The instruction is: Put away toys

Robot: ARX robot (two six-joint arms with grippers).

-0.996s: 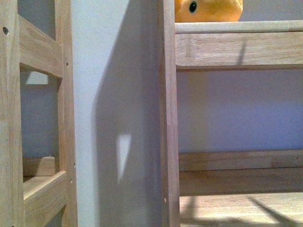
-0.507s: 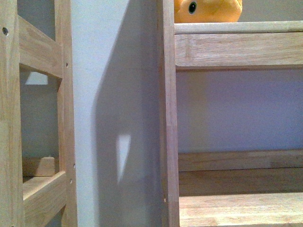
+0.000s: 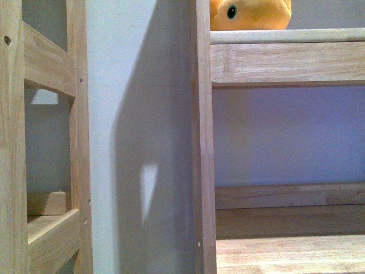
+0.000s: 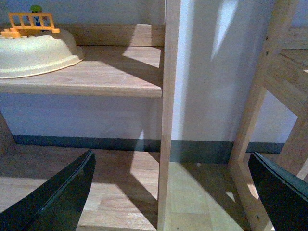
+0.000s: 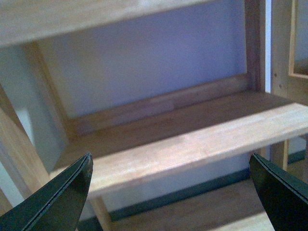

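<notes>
An orange-yellow plush toy (image 3: 251, 15) with a black bead eye rests on the upper wooden shelf (image 3: 285, 36) at the top of the front view; only its lower part shows. Neither arm appears in the front view. My left gripper (image 4: 171, 192) is open with nothing between its dark fingers (image 4: 57, 197), facing a wooden shelf post (image 4: 166, 120) and the floor. My right gripper (image 5: 171, 195) is open and empty too, facing a bare wooden shelf board (image 5: 192, 144). The toy is not in either wrist view.
Two wooden racks stand against a pale wall, with a gap of wall (image 3: 137, 137) between them. In the left wrist view a cream basin (image 4: 33, 50) sits on a shelf with an orange plastic fence piece (image 4: 31, 21) on top of it. A dark skirting board (image 4: 96, 143) runs along the floor.
The shadows of an arm on the lower shelf board have gone from the front view. The view has shifted very slightly; the plush toy stays on the upper shelf.
</notes>
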